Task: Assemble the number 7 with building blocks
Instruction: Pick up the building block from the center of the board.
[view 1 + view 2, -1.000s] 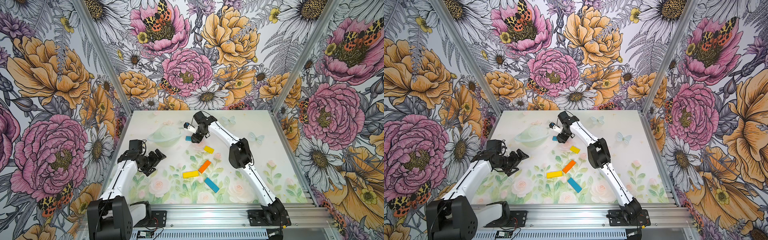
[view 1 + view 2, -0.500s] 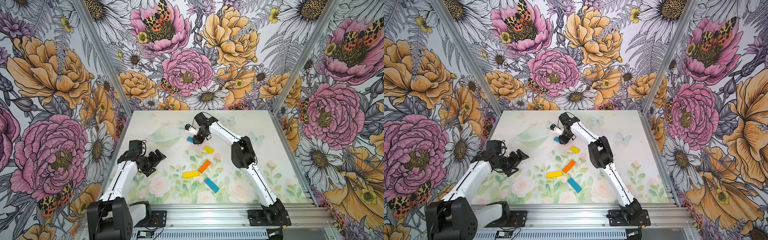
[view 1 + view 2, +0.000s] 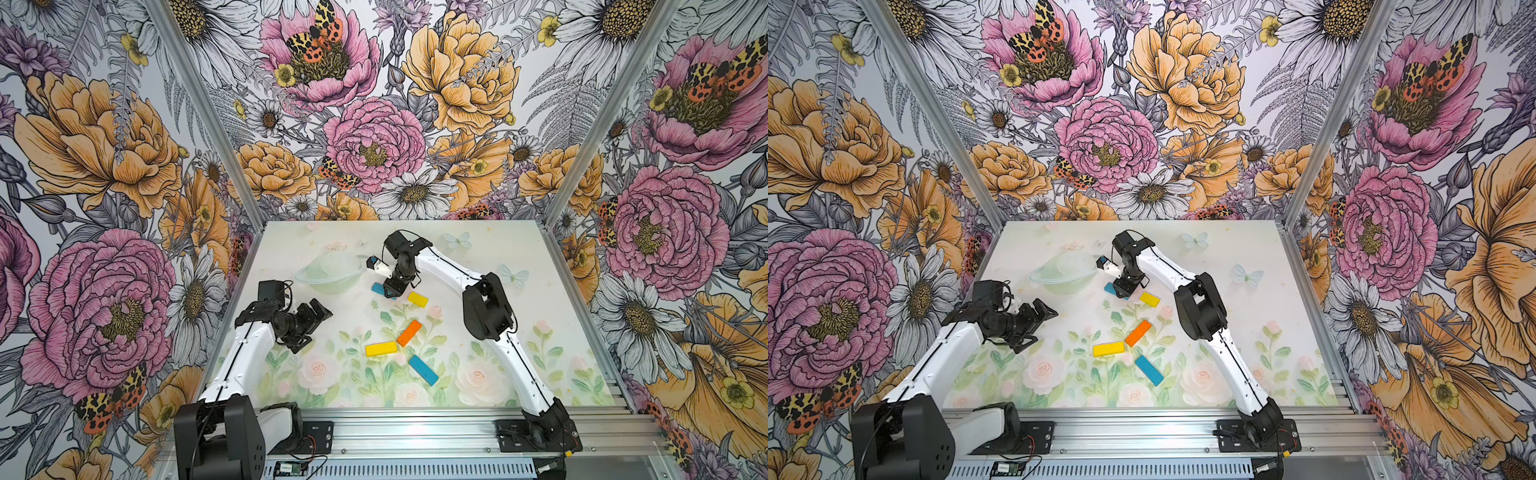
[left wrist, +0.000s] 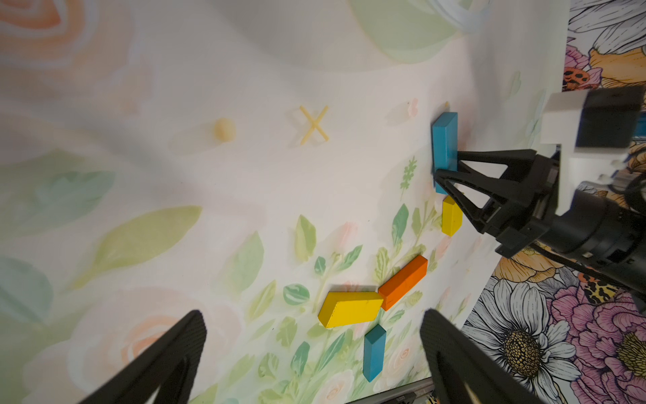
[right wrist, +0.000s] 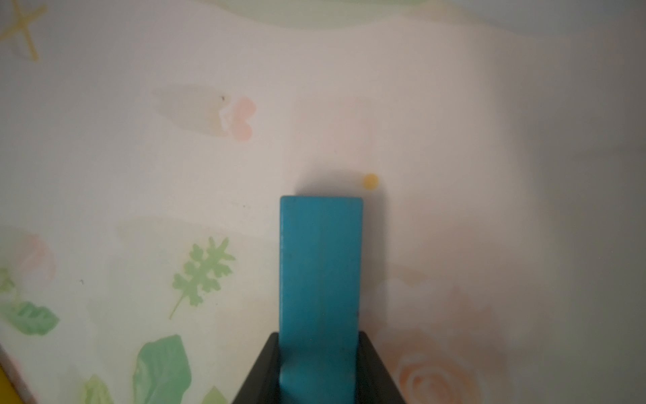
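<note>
wide-spread left pincer point(image 4: 313, 314) framing a floral worktop point(image 4: 174, 175). beyond, right pincer point(image 4: 441, 175) pinched onto end of far blue block point(image 4: 444, 140), short yellow block point(image 4: 451, 217) just beside. closer in: orange block point(image 4: 403, 281) touching corner of long yellow block point(image 4: 349, 309); near blue block point(image 4: 374, 351) slightly apart.

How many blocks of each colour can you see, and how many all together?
Blue blocks: 2, one in the right tool
Yellow blocks: 2
Orange block: 1
Total: 5
</note>
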`<action>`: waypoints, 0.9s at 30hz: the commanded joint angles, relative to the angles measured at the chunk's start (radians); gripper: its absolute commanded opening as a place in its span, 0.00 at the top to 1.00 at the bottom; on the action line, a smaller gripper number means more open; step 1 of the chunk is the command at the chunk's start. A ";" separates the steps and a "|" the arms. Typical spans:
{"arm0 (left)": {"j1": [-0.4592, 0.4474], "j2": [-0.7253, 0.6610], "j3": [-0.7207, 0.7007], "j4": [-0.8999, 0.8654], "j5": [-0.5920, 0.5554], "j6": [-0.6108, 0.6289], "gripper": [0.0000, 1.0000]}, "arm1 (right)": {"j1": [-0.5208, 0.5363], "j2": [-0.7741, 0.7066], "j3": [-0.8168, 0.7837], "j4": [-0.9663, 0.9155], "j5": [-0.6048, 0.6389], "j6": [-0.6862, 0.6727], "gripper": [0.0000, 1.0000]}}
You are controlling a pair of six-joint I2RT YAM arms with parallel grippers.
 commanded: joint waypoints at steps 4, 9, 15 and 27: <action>0.012 -0.022 -0.012 0.008 0.011 0.020 0.01 | 0.017 -0.009 0.031 -0.035 0.004 0.007 0.81; 0.012 -0.026 -0.012 0.008 0.012 0.020 0.01 | 0.021 -0.032 0.003 -0.040 0.001 -0.063 0.81; 0.012 -0.027 -0.015 0.009 0.008 0.017 0.01 | 0.030 -0.098 -0.098 -0.031 0.008 -0.063 0.83; 0.012 -0.022 -0.013 0.013 -0.002 0.011 0.01 | 0.030 -0.281 -0.339 0.296 0.040 0.058 0.84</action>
